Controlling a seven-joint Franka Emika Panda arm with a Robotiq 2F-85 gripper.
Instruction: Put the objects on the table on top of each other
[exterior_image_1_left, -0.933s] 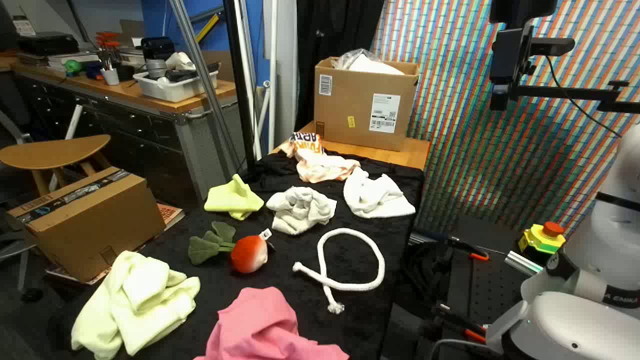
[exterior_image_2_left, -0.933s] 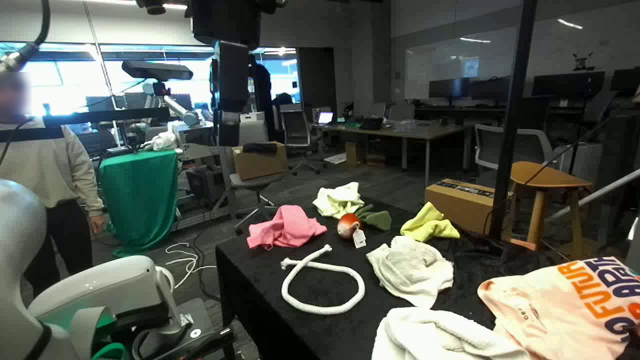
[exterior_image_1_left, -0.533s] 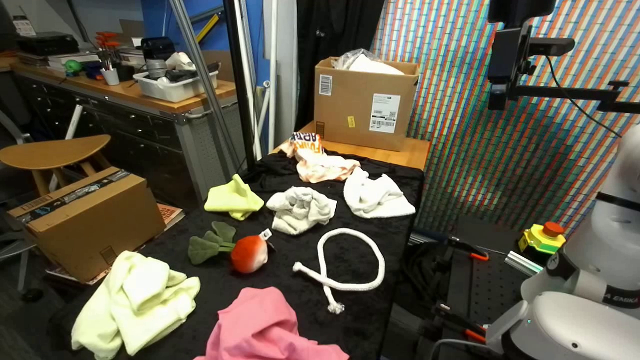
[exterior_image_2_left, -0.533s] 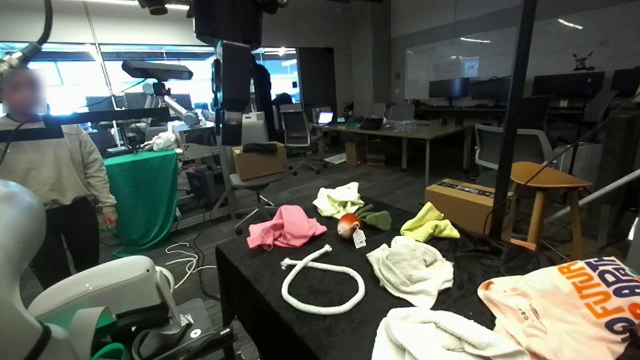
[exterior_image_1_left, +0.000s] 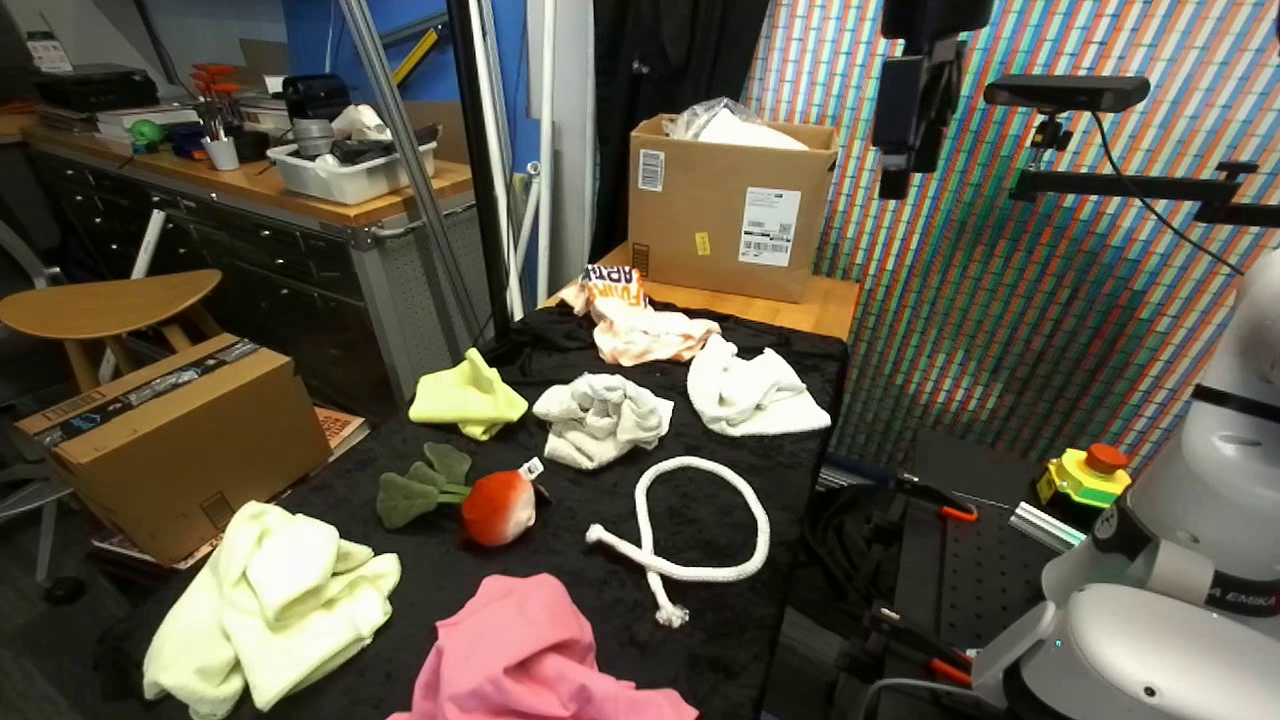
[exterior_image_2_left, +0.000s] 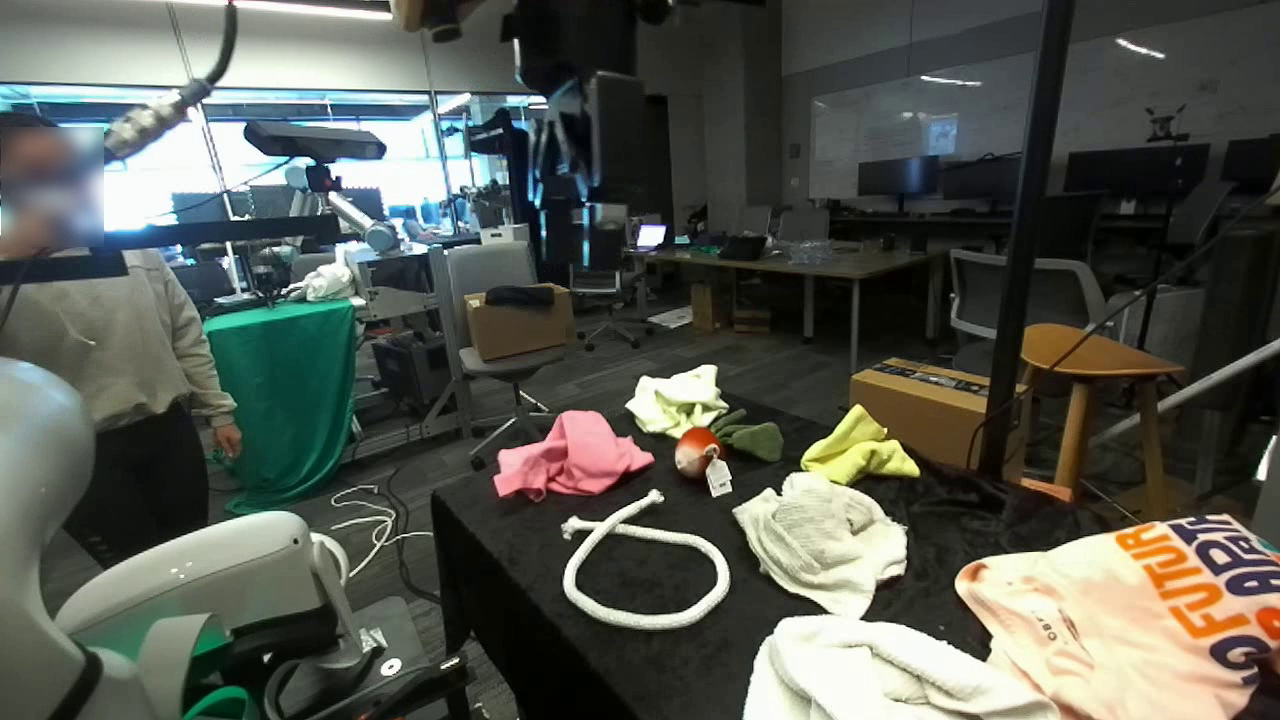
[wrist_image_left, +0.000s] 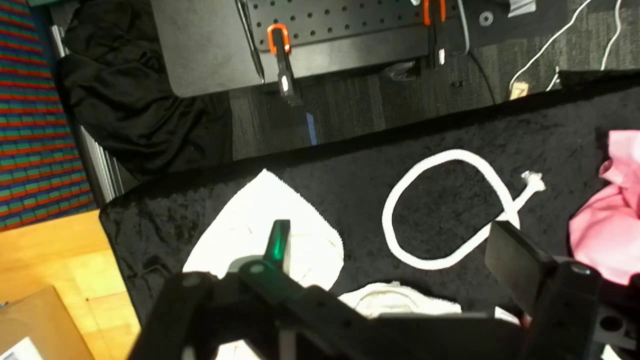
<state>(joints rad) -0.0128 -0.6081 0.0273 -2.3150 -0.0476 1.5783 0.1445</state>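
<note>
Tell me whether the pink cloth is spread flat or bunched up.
Bunched up: in both exterior views the pink cloth rises in a rumpled heap with loose folds on the table.

Clear air separates the claw (wrist_image_left: 395, 252) from the bench (exterior_image_1_left: 560, 570) in both exterior views. Bare surface lies free inside the loop of white rope (exterior_image_1_left: 700, 573), between rope and plush radish (exterior_image_1_left: 495, 508), and between rope and pink cloth (exterior_image_1_left: 530, 650). The white towel (exterior_image_1_left: 750, 395) and grey-white towel (exterior_image_1_left: 605, 418) leave only a narrow gap between them, and the orange-lettered cloth (exterior_image_1_left: 652, 335) crowds the white towel. A tall cardboard box (exterior_image_1_left: 715, 220) blocks the bench's wooden end; a black post (exterior_image_2_left: 1023, 250) rises nearby.
</note>
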